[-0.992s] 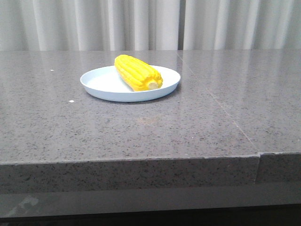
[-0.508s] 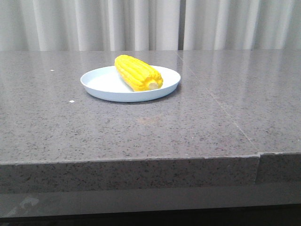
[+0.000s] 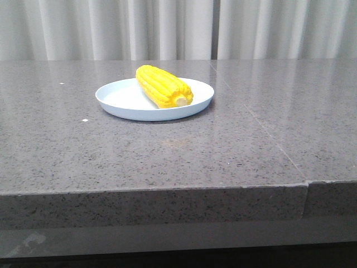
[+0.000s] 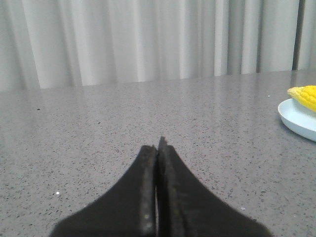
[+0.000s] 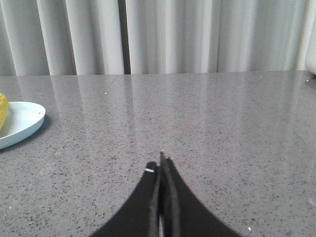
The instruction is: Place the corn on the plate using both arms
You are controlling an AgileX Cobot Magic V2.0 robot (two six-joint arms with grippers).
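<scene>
The yellow corn [image 3: 163, 86] lies on the pale blue-white plate [image 3: 120, 99] on the grey stone table, its pale cut end toward the front. No gripper shows in the front view. In the left wrist view my left gripper [image 4: 158, 146] is shut and empty over bare table; the plate's edge [image 4: 296, 118] and the corn's tip [image 4: 304, 96] show far off to one side. In the right wrist view my right gripper [image 5: 161, 161] is shut and empty; the plate [image 5: 22, 123] and a sliver of corn [image 5: 2, 109] sit at the picture's far edge.
The grey speckled table [image 3: 167, 162] ends in a front edge [image 3: 156, 192]. A seam [image 3: 262, 131] runs through the top on the right side. White curtains [image 3: 178, 28] hang behind the table.
</scene>
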